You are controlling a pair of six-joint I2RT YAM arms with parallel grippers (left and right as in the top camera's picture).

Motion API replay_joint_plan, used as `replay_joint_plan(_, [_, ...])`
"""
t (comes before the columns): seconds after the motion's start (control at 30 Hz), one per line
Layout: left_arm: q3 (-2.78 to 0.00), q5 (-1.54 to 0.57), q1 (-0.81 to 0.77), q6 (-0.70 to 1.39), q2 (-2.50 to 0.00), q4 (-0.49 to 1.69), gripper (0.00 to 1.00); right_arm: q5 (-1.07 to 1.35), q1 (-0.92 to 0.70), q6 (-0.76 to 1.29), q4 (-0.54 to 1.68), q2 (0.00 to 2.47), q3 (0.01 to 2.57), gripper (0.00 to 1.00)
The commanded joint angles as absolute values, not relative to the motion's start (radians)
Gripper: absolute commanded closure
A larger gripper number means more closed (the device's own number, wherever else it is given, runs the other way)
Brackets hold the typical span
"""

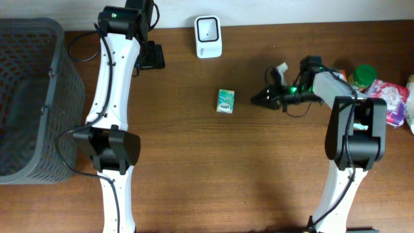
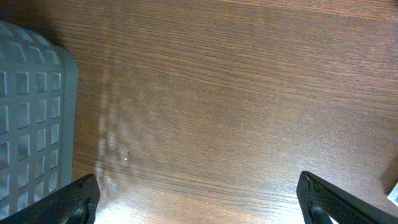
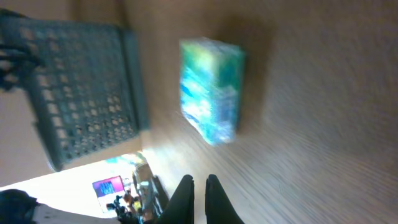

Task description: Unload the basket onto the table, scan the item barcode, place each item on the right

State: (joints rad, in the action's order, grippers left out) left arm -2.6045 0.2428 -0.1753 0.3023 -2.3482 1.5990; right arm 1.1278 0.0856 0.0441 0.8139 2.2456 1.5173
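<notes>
Brown wood-grain desk [image 1: 194, 175] runs under both my arms. The small green box [image 1: 225, 101] lies flat near the middle, free of any grip. My right hand [image 1: 260, 98] sits just at its 3 o'clock, pointing at it, jaws pinched together on nothing. My left hand [image 2: 199, 198] hangs spread wide and empty at the box's 10 o'clock, with the grey basket [image 1: 32, 97] at 9. The white scanner [image 1: 208, 37] stands at the box's 12 o'clock

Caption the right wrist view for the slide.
Shut right pincer empty, short of the green box lying on the wooden table.
</notes>
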Motion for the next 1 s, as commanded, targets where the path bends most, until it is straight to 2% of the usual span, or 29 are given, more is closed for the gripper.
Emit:
replay_joint_plan(0.0, [-2.613,0.240,-0.176,0.291,-2.351,1.599,0.01,0.949,0.049,0.015,0.827,2.231,1.505,0.92])
replay_joint_plan(0.13, [-2.613,0.240,-0.175,0.291,-2.350,1.599,0.01,0.761,-0.001,0.095,0.870,2.173,1.598,0.77])
replay_joint_plan(0.2, [-2.613,0.239,-0.176,0.291,-2.351,1.599,0.01,0.698,-0.030,0.165,0.875,2.161,1.649,0.53])
replay_joint_plan(0.23, [-2.613,0.240,-0.176,0.291,-2.351,1.599,0.01,0.698,-0.055,0.175,0.856,2.162,1.660,0.34])
replay_joint_plan(0.37, [-2.613,0.239,-0.176,0.290,-2.350,1.599,0.01,0.611,-0.167,0.177,0.820,2.162,1.674,0.38])
replay_joint_plan(0.57, [-2.613,0.239,-0.176,0.291,-2.351,1.599,0.01,-0.200,-0.464,0.430,0.807,2.162,1.733,0.33])
replay_joint_plan(0.7, [-2.613,0.240,-0.175,0.291,-2.350,1.599,0.01,-0.523,-0.593,0.454,0.803,2.162,1.734,0.33])
replay_joint_plan(0.77, [-2.613,0.239,-0.176,0.291,-2.350,1.599,0.01,-0.612,-0.637,0.454,0.776,2.164,1.734,0.34])
replay_joint_plan(0.97, [-2.613,0.239,-0.175,0.291,-2.350,1.599,0.01,-0.625,-0.648,0.453,0.683,2.247,1.733,0.34])
